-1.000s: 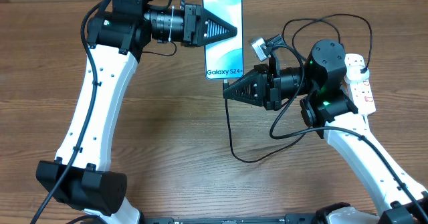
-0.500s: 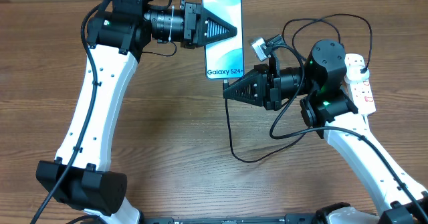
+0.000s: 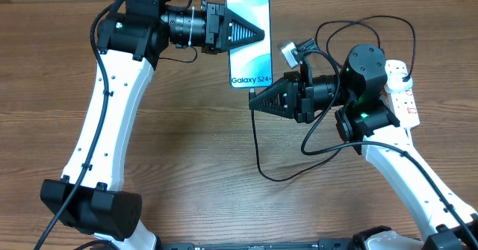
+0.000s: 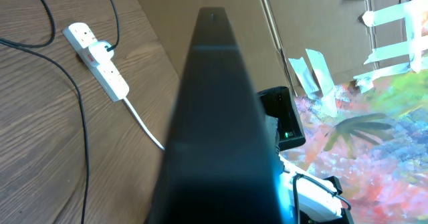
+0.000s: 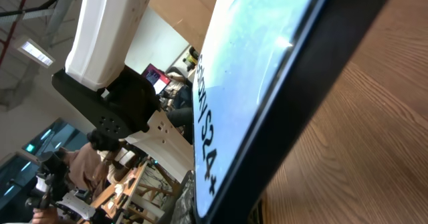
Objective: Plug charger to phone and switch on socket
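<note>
The phone (image 3: 250, 48), with a light blue screen and "Galaxy S24+" text, is held above the table by my left gripper (image 3: 259, 33), which is shut on its left side. My right gripper (image 3: 254, 103) sits just under the phone's bottom edge, shut on the tip of the charger (image 3: 258, 142), whose thin black cable hangs from it and loops back right. The connector itself is hidden. The socket (image 3: 405, 99) lies at the right, partly under my right arm, with a white plug in it. The phone's dark edge (image 4: 214, 124) fills the left wrist view, and its screen (image 5: 267, 57) fills the right wrist view.
In the left wrist view the socket (image 4: 100, 63) lies on the wood table with its thick white cord (image 4: 144, 120) trailing off and black cable (image 4: 81, 144) beside it. More black cable loops near my right arm (image 3: 366, 30).
</note>
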You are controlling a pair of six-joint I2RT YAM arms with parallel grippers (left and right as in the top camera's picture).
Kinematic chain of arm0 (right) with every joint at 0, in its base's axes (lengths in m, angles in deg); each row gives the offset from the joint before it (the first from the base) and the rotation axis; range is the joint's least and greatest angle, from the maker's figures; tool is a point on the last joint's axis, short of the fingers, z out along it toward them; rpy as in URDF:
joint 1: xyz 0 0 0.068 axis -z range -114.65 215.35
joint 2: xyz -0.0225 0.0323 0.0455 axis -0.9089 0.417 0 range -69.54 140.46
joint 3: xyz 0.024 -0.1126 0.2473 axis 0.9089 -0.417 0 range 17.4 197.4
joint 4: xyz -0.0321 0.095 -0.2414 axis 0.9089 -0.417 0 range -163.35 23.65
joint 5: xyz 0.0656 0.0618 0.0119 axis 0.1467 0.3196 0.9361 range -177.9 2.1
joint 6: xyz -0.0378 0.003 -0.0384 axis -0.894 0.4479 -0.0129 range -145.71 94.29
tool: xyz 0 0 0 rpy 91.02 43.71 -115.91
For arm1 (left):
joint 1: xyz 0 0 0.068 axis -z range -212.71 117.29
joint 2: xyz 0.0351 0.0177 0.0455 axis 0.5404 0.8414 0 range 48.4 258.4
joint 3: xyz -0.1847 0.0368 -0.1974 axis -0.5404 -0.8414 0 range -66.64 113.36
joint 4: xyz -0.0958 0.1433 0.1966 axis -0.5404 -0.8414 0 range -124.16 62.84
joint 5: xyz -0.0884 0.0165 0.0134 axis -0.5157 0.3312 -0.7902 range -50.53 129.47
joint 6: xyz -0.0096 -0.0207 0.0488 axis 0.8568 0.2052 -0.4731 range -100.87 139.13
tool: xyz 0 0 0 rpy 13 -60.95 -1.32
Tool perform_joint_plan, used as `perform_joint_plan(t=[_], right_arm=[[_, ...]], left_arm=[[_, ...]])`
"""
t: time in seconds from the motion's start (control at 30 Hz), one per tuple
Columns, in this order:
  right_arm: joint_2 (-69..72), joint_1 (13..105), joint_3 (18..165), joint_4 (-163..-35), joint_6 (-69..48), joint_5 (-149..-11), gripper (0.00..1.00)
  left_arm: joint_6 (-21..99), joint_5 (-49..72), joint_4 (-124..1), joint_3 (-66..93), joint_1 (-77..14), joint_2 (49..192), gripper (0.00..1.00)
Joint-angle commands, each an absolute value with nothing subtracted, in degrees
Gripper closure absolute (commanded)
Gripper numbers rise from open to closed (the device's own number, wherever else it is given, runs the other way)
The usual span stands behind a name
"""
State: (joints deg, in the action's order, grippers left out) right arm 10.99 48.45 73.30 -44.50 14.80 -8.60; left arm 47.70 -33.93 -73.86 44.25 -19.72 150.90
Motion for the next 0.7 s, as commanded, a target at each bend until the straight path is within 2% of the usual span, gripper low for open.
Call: perform_joint_plan(t=[0.0, 0.67], right_arm=[[10.8, 48.6, 74.0, -44.1, 16.4, -10.6, 0.96], [10.8, 48.6, 74.0, -43.6, 20.0, -12.8, 0.96]], left_arm=[[47.0, -35.2, -73.7, 45.1, -19.9, 150.0, 0.96], [44.8, -35.8, -73.9, 45.1, -19.2, 150.0, 0.96]])
